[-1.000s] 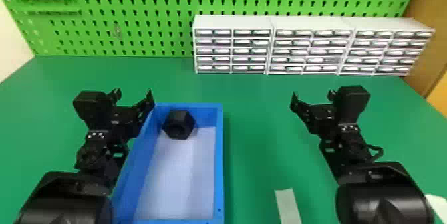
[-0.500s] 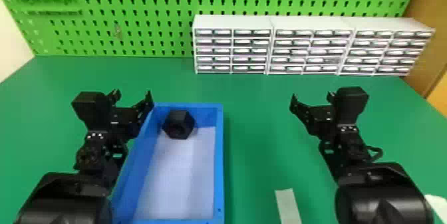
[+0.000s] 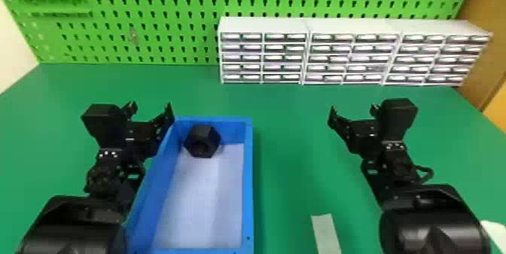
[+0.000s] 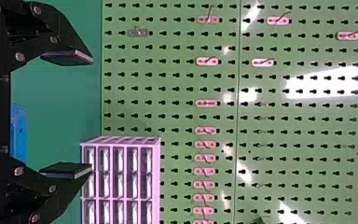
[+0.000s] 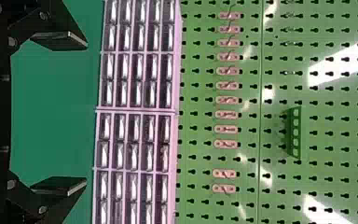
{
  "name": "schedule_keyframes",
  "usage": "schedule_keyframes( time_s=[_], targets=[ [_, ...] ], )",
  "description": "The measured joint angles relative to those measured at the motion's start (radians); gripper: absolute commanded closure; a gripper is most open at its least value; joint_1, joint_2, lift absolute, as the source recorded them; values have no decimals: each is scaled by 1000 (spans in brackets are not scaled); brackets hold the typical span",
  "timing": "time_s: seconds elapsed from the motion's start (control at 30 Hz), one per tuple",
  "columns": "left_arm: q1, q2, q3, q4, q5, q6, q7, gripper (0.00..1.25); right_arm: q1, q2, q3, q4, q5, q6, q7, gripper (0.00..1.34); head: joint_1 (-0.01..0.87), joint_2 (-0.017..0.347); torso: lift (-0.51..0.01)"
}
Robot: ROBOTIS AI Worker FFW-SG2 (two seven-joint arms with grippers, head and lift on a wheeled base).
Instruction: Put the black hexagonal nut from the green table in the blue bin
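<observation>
Nothing appears to have moved since the earlier frames: both arms hold the same pose and the nut keeps its place. The left gripper (image 4: 92, 114) is empty, its fingers spread wide, beside the bin's far left corner. Well apart, the right gripper (image 5: 86, 114) is likewise wide and empty over the table's right part. Within the blue bin (image 3: 248, 181), the black hexagonal nut (image 3: 203, 141) lies by the far left corner. The bin sits on the left part of the green table (image 3: 286, 151). Placing looks finished; the next move calls only for keeping both grippers clear of the bin's walls.
</observation>
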Motion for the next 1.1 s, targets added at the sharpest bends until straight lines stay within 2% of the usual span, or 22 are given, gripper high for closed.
schedule_keyframes(
  time_s=[1.1],
  targets=[
    [1, 0, 2, 0, 2, 1, 0, 441, 3, 2, -1, 0, -5, 4, 0, 259, 686, 52, -97]
  ],
)
